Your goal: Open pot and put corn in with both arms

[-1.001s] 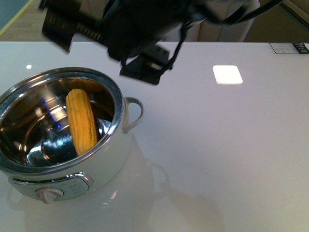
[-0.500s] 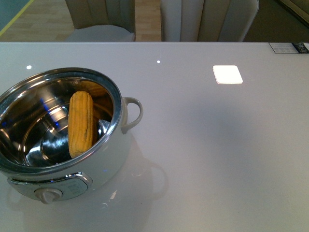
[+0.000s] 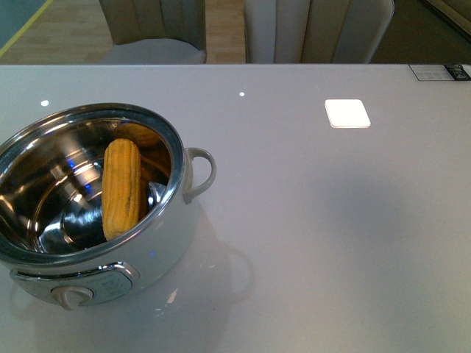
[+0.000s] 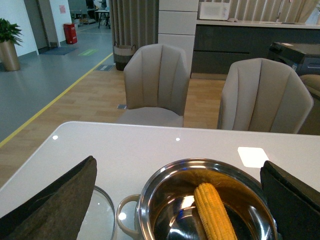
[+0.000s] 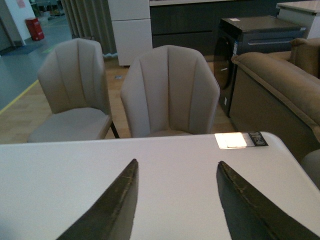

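The white pot (image 3: 173, 246) stands open at the table's front left, its dial knob (image 3: 71, 296) facing me. The corn (image 3: 121, 187) lies inside, leaning on the steel wall with one end near the rim. Neither arm shows in the front view. In the left wrist view, my left gripper (image 4: 178, 162) is open, hanging above the pot (image 4: 144, 209) with the corn (image 4: 212, 210) below and between its fingers, not touching it. My right gripper (image 5: 177, 162) is open over bare table with nothing between its fingers.
A glass lid (image 4: 100, 215) lies on the table beside the pot's loop handle (image 4: 125, 215). A bright white square (image 3: 346, 113) and a label (image 3: 440, 72) mark the far right of the table. Grey chairs (image 3: 316, 29) stand behind the far edge.
The black arm that hung over the pot a second ago has left the front view. The corn has shifted slightly inside the pot and now rests still.
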You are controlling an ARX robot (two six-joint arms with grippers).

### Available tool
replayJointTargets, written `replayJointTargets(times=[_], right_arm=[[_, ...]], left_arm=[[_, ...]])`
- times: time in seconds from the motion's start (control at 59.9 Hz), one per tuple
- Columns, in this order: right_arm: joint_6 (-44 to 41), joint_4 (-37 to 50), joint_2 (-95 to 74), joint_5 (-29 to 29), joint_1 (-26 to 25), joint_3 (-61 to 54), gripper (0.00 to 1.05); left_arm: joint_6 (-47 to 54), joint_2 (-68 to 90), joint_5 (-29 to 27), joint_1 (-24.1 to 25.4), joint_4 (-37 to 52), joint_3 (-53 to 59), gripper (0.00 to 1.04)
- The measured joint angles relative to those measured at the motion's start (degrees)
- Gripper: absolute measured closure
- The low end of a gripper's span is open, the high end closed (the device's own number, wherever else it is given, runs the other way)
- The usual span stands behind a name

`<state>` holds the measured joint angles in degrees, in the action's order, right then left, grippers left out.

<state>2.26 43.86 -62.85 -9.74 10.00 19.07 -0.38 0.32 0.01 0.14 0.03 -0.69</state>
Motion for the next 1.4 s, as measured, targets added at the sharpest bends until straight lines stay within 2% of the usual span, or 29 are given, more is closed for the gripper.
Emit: replayJointTargets(times=[0.234, 0.4, 0.467, 0.551, 0.767, 0.884, 1.401], right_arm=[[-2.0, -0.8, 8.4, 3.6, -3.3, -8.2, 1.03], [-1.9, -3.1, 14.1, 5.2, -5.2, -11.7, 1.03], [-2.0, -4.5, 16.6, 9.2, -8.1, -12.9, 1.03], [-2.0, -6.3, 19.7, 9.3, -9.7, -14.1, 1.03], [-2.0, -11.5, 27.2, 9.7, -9.8, -16.4, 1.03], [-2.0, -10.2, 28.3, 9.7, -9.8, -18.1, 1.03], [-2.0, -25.6, 44.5, 9.7, -9.8, -18.1, 1.03]], left_arm=[[0.0, 0.0, 0.0, 0.0, 0.0, 0.0, 0.07], [0.0, 0.0, 0.0, 0.0, 0.0, 0.0, 0.07], [0.0, 0.0, 0.0, 0.0, 0.0, 0.0, 0.07], [0.0, 0.0, 0.0, 0.0, 0.0, 0.0, 0.07], [0.0, 0.0, 0.0, 0.0, 0.0, 0.0, 0.07], [0.0, 0.0, 0.0, 0.0, 0.0, 0.0, 0.07], [0.0, 0.0, 0.0, 0.0, 0.0, 0.0, 0.07]])
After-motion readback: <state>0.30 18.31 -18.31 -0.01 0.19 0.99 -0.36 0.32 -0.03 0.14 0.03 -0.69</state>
